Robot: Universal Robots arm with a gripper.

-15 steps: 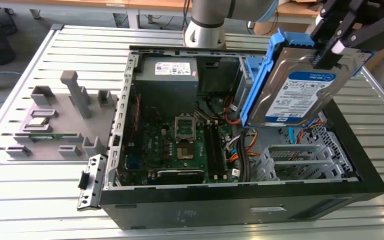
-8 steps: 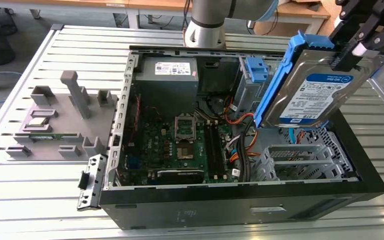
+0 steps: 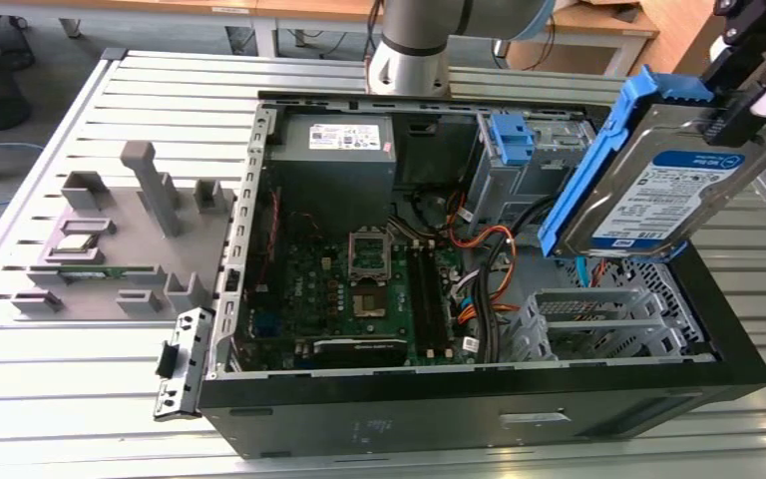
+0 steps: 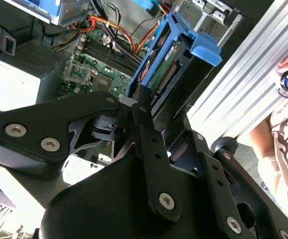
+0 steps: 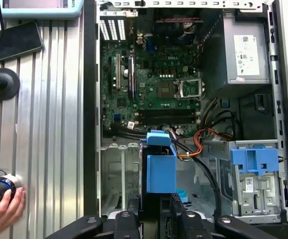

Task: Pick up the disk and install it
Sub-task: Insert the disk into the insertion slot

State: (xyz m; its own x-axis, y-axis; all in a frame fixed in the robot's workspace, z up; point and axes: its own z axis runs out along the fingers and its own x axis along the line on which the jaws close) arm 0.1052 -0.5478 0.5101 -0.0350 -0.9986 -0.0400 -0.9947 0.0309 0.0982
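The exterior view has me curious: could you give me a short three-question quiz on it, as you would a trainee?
1. True or false: the disk lies flat on the table.
2. What is the gripper shut on? A) the disk B) a power-supply box C) an orange cable
3. What colour are the disk's side rails?
Key: 1 false, it hangs tilted above the open computer case; 2 A; 3 blue.
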